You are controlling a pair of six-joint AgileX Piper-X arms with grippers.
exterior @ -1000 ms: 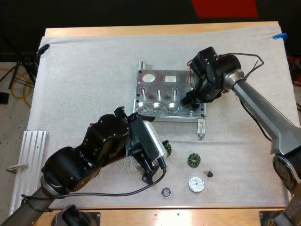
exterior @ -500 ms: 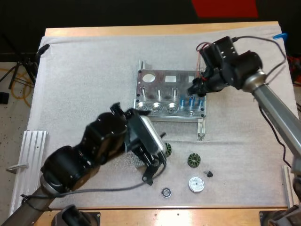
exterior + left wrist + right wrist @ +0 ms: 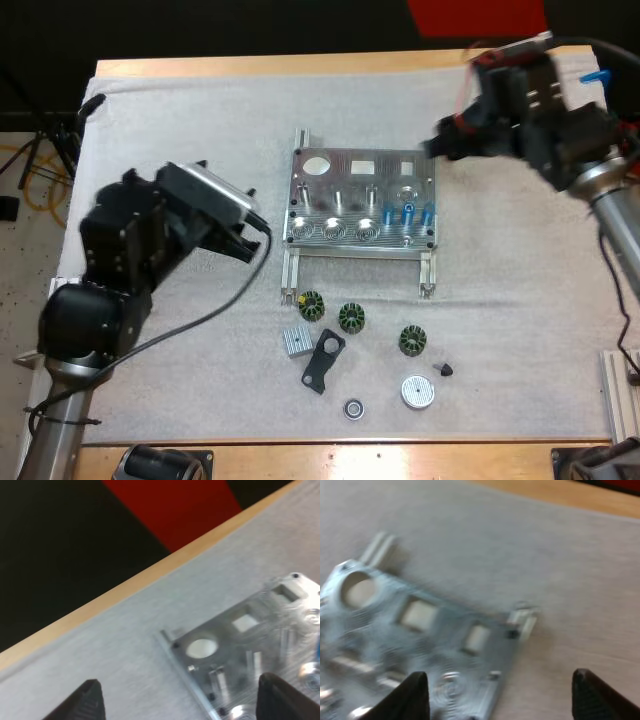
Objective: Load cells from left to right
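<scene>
The metal fixture (image 3: 360,205) lies mid-mat, with three blue cylinders (image 3: 408,212) standing upright at its right front. My left gripper (image 3: 248,228) hovers left of the fixture. In the left wrist view its fingers (image 3: 89,700) stand wide apart, open and holding nothing, with the fixture (image 3: 240,640) ahead. My right gripper (image 3: 442,145) is raised beyond the fixture's far right corner. Its fingers (image 3: 415,697) are open and hold nothing, above the fixture (image 3: 420,630).
Small parts lie in front of the fixture: three dark green stators (image 3: 351,318), a finned silver block (image 3: 296,341), a black bracket (image 3: 322,362), a white disc (image 3: 418,391), a small ring (image 3: 353,408) and a black cone (image 3: 445,369). A silver rail (image 3: 60,340) lies at the left.
My left arm has swung back to the left, uncovering the small parts. My right gripper has lifted up and right off the fixture, leaving the blue cylinders standing in it.
</scene>
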